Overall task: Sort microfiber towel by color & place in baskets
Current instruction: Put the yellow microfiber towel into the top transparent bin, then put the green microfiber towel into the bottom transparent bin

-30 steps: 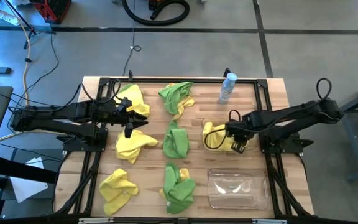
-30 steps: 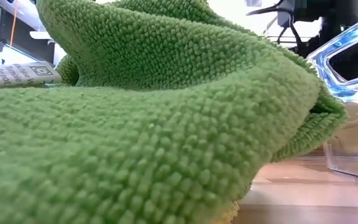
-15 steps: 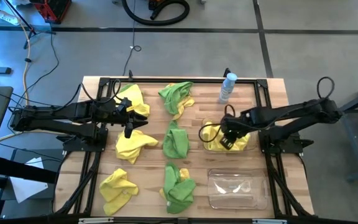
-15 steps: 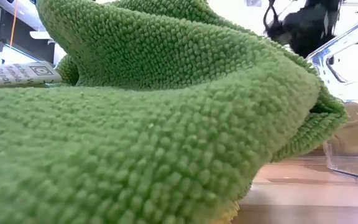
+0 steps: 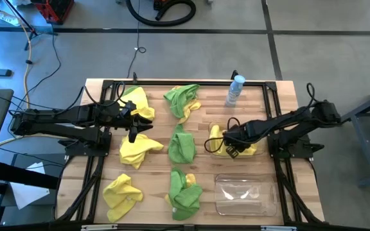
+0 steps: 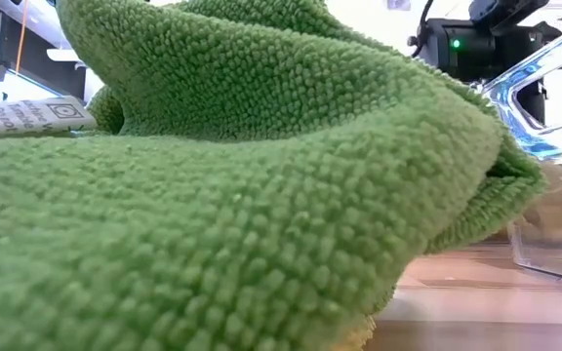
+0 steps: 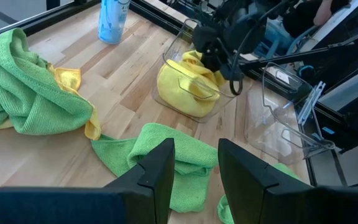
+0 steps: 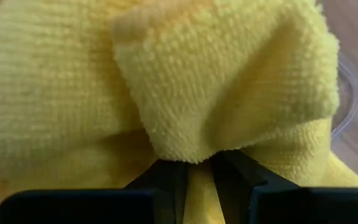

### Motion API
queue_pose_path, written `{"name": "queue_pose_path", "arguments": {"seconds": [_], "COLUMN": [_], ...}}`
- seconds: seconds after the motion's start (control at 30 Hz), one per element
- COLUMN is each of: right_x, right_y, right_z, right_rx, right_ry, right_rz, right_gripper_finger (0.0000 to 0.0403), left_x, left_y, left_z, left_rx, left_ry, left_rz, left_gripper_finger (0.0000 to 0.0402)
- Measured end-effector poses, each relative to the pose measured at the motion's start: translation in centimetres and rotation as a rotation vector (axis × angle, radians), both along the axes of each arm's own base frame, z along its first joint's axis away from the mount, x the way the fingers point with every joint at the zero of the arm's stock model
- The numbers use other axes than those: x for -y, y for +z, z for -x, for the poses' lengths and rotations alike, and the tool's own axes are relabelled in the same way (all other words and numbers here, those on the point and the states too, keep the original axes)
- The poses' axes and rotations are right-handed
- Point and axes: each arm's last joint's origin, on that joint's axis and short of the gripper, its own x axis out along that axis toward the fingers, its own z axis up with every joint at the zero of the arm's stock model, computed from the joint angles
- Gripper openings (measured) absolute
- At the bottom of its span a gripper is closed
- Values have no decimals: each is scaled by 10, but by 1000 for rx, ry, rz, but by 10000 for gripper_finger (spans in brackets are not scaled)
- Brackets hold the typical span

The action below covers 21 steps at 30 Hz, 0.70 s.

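A yellow microfiber towel (image 5: 218, 136) lies bunched in the clear basket (image 7: 180, 59) at the table's right middle. My right gripper (image 8: 199, 173) points down into that basket and is shut on the towel. A second clear basket (image 5: 245, 194) stands near the front edge. More yellow towels (image 5: 137, 149) and green towels (image 5: 182, 144) lie on the wood. One green towel (image 6: 261, 195) fills the low view. My left gripper (image 7: 194, 168) hangs open above the yellow towels at the left, holding nothing. My right gripper pinches a raised fold (image 8: 194, 140) of the yellow towel between its two fingers (image 8: 166, 180). It comes from above, pointing down. The towel rests bunched inside the basket, slack around the fingers. How many layers are in the pinch cannot be told.
A clear bottle with a blue cap (image 5: 236, 90) stands at the far edge, right of centre. A black metal frame (image 5: 272, 106) runs around the tabletop. Bare wood shows between the two baskets and the towels.
My right gripper has gone down into the basket onto the yellow towel, has shifted toward the table's left, and has rolled about its own axis. The towel stays in the basket.
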Motion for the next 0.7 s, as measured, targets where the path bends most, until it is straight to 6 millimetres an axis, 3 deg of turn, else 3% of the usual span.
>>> {"name": "queue_pose_path", "arguments": {"seconds": [0.13,0.47,0.7], "right_x": [0,2,6], "right_y": [14,87,113], "right_z": [2,9,29], "right_rx": [4,182,283], "right_ry": [-26,-57,-72], "right_rz": [-5,25,81], "right_gripper_finger": [67,67,67], "left_x": [0,0,5], "left_y": [0,0,-1], "left_z": [0,-1,-12], "left_rx": [1,-3,-31], "left_ry": [6,0,-8], "left_rz": [-3,-25,-40], "left_gripper_finger": [113,113,113]}}
